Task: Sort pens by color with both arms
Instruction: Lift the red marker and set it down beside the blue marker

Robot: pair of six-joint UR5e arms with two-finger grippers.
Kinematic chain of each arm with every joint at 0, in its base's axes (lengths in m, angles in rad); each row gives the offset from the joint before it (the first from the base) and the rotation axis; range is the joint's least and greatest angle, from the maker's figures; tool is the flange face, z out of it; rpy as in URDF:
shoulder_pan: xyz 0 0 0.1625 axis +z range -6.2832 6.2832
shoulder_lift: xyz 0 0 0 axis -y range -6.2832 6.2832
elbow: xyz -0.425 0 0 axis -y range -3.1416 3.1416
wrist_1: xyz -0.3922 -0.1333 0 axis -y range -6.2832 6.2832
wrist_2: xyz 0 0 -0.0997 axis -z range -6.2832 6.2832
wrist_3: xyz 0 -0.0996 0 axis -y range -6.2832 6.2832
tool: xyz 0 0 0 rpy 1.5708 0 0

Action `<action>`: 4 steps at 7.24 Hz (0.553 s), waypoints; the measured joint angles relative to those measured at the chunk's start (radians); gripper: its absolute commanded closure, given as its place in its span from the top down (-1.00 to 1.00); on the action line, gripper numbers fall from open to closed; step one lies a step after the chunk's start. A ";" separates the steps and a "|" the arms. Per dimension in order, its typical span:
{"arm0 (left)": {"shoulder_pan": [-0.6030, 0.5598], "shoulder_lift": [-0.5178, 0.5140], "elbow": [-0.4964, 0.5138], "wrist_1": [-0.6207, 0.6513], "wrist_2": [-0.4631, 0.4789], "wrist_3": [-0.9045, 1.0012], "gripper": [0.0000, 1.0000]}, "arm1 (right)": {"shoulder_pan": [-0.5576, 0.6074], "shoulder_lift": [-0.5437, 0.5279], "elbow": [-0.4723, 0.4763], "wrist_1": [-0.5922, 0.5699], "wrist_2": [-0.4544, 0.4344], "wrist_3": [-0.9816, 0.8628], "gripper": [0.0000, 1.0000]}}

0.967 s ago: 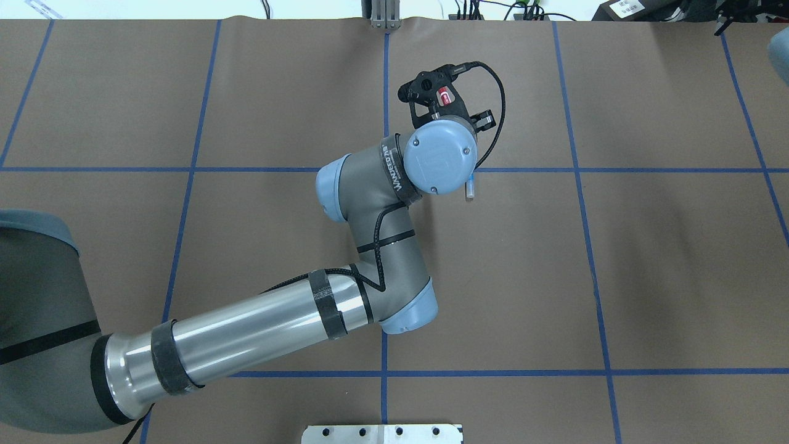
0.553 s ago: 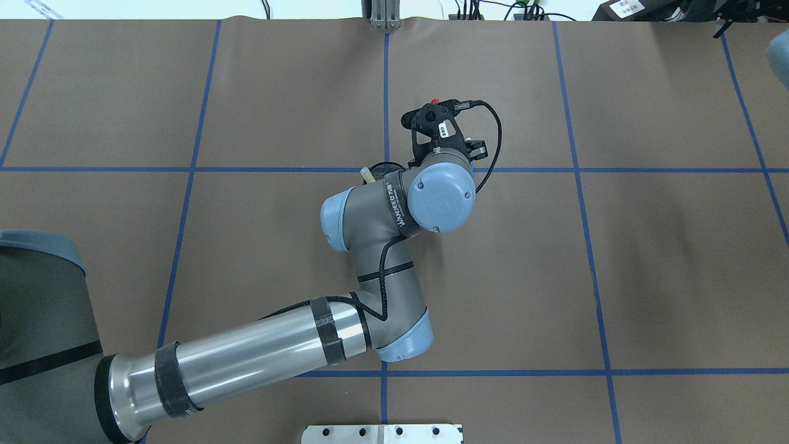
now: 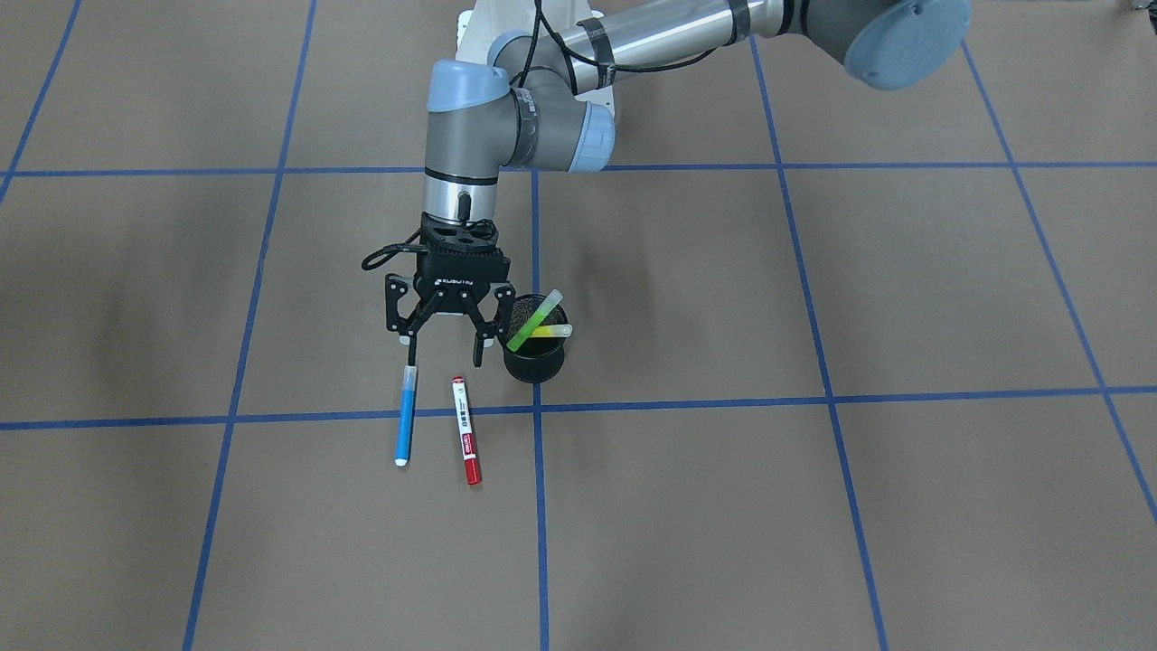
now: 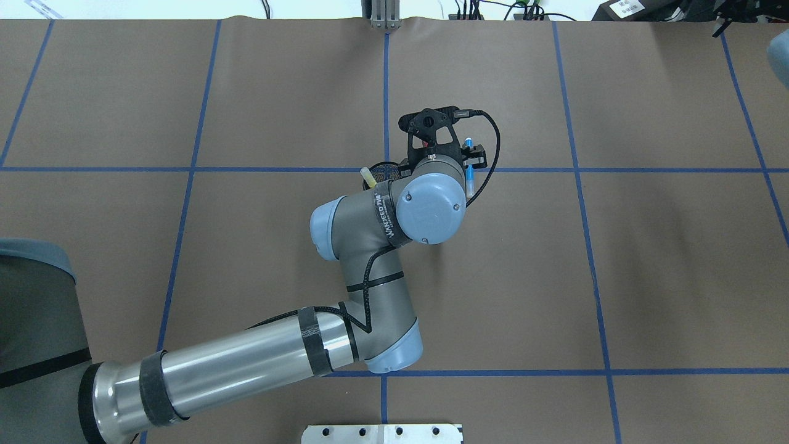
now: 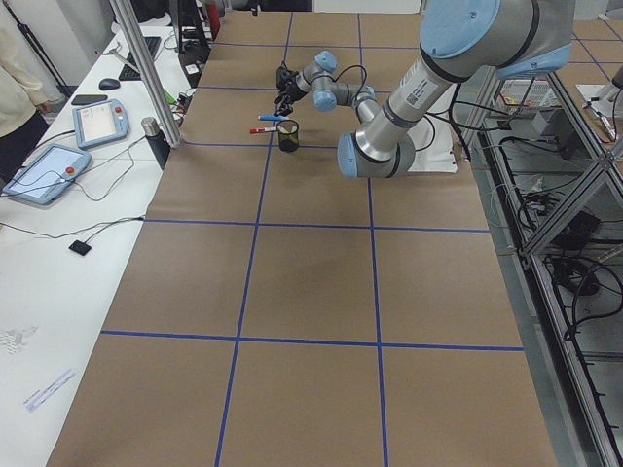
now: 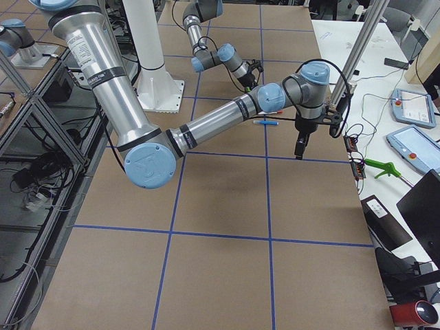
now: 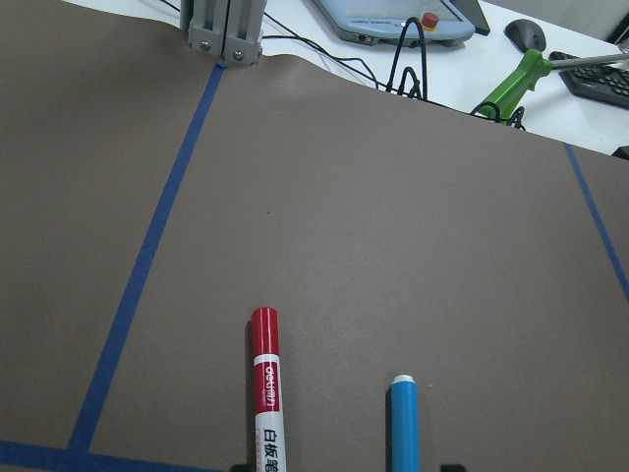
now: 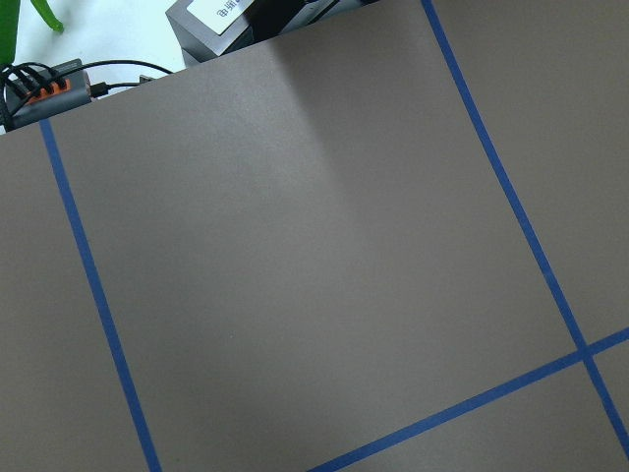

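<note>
left hand (image 3: 445,351) spread empty above blue pen (image 3: 406,416) and red pen (image 3: 466,443)
cup looks next: move over to it, leaving both pens lying

Just beyond the fingertips of the left gripper (image 3: 445,360), the red pen (image 7: 265,388) reads "deli", with black Chinese characters on its white label. Well behind the fingers, a black wrist strap (image 4: 383,213) shows "WANJEED…". The gripper's own logo reads "ROBOTIQ".

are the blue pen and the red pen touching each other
Apart. The exterior front-facing view shows bare table between the blue pen and the red pen along their whole length.
</note>
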 measured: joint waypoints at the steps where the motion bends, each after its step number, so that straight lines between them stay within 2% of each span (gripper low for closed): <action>1: -0.002 0.022 -0.068 0.018 -0.008 0.021 0.98 | 0.000 0.000 0.001 0.000 0.003 0.001 0.98; 3: -0.030 0.070 -0.244 0.135 -0.079 0.037 0.98 | -0.001 -0.001 0.002 -0.001 0.010 0.003 0.98; 4: -0.064 0.137 -0.378 0.222 -0.154 0.048 0.98 | -0.001 -0.001 0.002 -0.001 0.012 0.005 0.98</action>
